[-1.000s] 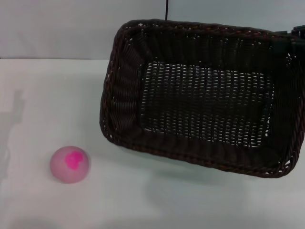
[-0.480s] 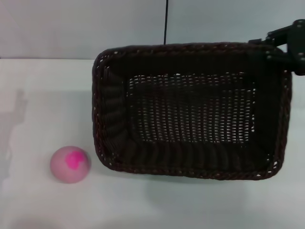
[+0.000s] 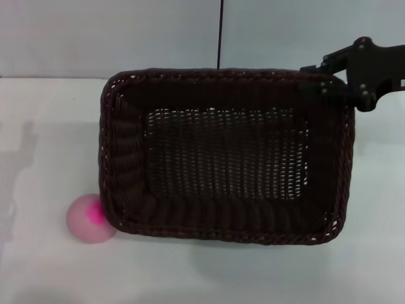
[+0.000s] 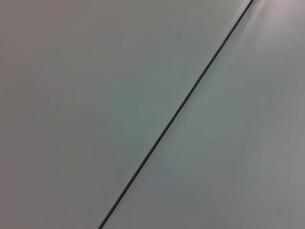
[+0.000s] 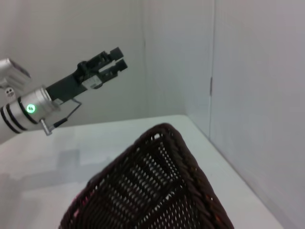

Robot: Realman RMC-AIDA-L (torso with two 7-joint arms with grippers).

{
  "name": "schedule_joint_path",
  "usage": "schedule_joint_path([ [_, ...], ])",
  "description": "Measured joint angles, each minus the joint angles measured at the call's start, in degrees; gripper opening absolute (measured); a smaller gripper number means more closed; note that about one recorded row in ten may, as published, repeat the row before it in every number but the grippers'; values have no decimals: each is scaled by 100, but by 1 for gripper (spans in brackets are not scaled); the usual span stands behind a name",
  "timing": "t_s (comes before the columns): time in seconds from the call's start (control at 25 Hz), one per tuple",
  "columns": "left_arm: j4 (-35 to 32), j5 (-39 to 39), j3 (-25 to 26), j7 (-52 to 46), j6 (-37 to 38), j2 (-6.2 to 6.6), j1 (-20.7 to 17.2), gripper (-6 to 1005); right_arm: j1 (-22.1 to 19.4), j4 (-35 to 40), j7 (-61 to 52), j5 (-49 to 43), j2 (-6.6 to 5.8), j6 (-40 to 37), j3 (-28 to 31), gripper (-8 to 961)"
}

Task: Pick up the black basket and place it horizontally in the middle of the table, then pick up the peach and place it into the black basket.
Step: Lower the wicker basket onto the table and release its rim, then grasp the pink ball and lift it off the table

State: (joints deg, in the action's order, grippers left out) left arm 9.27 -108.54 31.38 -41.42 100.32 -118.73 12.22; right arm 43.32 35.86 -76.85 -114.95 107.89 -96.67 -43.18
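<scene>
Two task things share the white table (image 3: pixel 50 126), and the black basket (image 3: pixel 224 155) serves as the landmark for the rest. Nearest the robot, at the basket's near-left corner, sits the peach (image 3: pixel 88 220), a pale pink ball with a magenta blotch; the basket's braided rim overlaps its right side in the head view, so the two look to be touching or just beside each other, though I cannot tell which. The basket itself spreads across the middle of the table with its long side running left to right, its mouth facing up and its woven floor in plain sight.

At the basket's far-right corner the right gripper (image 3: pixel 316 85) reaches in from the right, its black body lying over the rim there. Its fingers are closed on that corner of the rim, holding the basket. From the right wrist view the same basket corner (image 5: pixel 162 191) fills the lower part of the picture, openwork wall and braided edge close to the camera.

Beyond the basket, farther off over the table's other side, the left gripper (image 5: pixel 114 61) hangs raised in the air on its black and silver arm, well apart from the basket, its two fingers held open with nothing between them. Behind the basket's far edge rises a pale wall (image 3: pixel 126 38) with a thin dark vertical seam (image 3: pixel 219 31).
</scene>
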Motion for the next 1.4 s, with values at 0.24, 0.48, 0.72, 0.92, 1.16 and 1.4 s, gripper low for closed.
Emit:
schedule_joint_path([
  [0.24,38,1,-61,-2,-14,-1,-37,729,37,1,-228,-97,18,328,-42,241],
  [0.48,41,1,-109,-5,-24,-1,-22,729,-90,148,-210,-50,55,681,239,278],
  [0.72,36,0,-221,-6,-30,3,-35,729,-498,404,119,454,85,794,1313,427],
  [0.92,-104,-6,-504,-7,2,41,-23,730,-1115,324,297,1542,193,829,1718,429],
  [1.16,-1643,-25,-2220,-665,283,99,303,730,-2133,275,662,3093,691,815,1783,427],
  [1.4,-2945,-26,-4026,-1053,208,147,203,727,-2751,-244,708,3739,853,759,2430,427],
])
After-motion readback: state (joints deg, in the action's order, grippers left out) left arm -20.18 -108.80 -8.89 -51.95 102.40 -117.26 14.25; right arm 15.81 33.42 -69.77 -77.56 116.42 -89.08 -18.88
